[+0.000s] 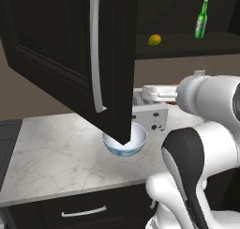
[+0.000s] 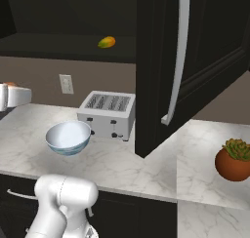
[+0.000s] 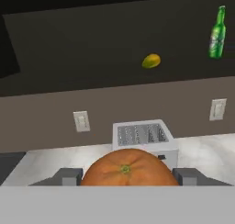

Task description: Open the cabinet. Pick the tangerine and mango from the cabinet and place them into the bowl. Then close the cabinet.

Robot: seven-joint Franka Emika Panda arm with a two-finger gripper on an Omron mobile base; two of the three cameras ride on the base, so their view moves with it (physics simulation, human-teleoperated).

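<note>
Marble counter (image 1: 56, 162): bowl (image 1: 125, 141), toaster (image 2: 107, 114), plant pot (image 2: 233, 160).

Glossy white rounded arm (image 1: 206, 129) shells; black joint band; grey claw (image 3: 125, 177) finger blocks.

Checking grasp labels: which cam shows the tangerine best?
Hand view: the tangerine sits large and close at the bottom, between the two dark fingers. Right base view catches only an orange sliver at the left edge. Left base view: the white arm blocks it.
</note>
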